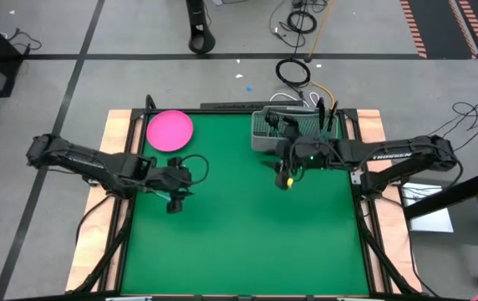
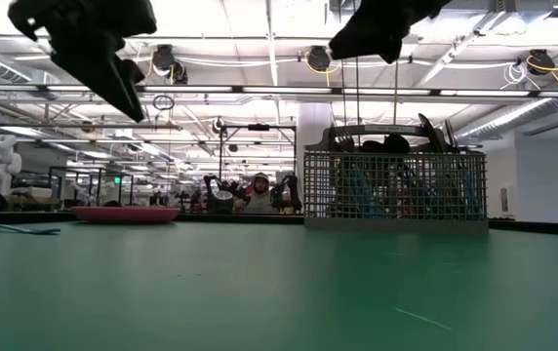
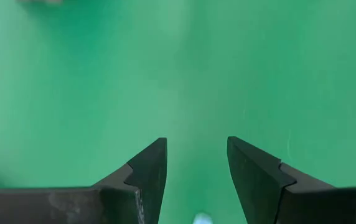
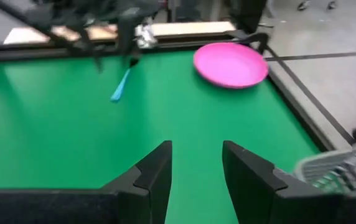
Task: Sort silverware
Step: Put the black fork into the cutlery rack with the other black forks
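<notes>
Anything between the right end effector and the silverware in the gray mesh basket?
Nothing visible. The right end effector hovers open beside the gray wire mesh basket holding the blue-handled silverware; only bare green table mat lies between them.

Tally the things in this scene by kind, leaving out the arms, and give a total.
Pink plate: 1
Wire mesh basket: 1
Light blue-handled utensil outside the basket: 1
Utensils inside the basket: too crowded to count
Total counted: 3
</notes>
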`<state>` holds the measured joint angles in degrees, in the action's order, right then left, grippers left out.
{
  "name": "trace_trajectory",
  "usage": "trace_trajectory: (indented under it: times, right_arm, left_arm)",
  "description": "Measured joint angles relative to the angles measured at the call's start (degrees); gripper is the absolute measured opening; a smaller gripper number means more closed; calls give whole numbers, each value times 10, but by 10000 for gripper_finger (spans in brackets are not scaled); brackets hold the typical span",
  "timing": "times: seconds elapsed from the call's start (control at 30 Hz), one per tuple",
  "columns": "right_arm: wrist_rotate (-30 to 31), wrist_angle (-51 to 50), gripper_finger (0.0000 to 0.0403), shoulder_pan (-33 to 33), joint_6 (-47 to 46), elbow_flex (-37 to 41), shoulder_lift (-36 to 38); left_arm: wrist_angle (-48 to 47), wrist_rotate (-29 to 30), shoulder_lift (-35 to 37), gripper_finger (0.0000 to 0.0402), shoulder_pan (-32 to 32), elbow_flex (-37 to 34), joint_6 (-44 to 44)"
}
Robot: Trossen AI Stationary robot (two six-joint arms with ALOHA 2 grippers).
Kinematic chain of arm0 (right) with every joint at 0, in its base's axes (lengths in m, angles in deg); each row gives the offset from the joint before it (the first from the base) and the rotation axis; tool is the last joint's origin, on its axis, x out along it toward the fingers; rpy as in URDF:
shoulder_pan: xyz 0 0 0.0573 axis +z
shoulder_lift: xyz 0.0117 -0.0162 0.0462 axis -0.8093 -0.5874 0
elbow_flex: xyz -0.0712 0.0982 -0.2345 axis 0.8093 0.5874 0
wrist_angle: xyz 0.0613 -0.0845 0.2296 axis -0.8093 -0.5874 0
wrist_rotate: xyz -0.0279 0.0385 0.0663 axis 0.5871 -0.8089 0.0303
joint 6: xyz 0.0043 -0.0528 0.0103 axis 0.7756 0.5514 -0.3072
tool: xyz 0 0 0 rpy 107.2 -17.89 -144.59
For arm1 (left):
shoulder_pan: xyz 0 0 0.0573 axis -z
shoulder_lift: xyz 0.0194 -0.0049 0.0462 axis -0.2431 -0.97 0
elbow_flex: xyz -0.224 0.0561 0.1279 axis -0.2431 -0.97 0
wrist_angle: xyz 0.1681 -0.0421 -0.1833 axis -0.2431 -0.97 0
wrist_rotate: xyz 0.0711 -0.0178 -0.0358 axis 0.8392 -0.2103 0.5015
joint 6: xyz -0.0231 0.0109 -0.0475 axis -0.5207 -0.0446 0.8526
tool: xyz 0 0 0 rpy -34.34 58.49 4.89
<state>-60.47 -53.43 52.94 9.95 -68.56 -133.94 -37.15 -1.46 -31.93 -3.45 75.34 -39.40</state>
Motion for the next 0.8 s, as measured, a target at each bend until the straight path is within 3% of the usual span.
trace_trajectory:
  times: [0.2,0.43,0.8]
  right_arm:
    - [2,16,130,46,28,0,-36]
    - [2,25,130,70,45,0,-90]
    - [2,26,130,76,63,0,-121]
  left_arm:
    - [-178,-10,-53,171,-15,75,24]
    - [-329,-53,-193,171,-50,79,15]
    - [-356,-63,-354,171,-35,76,-73]
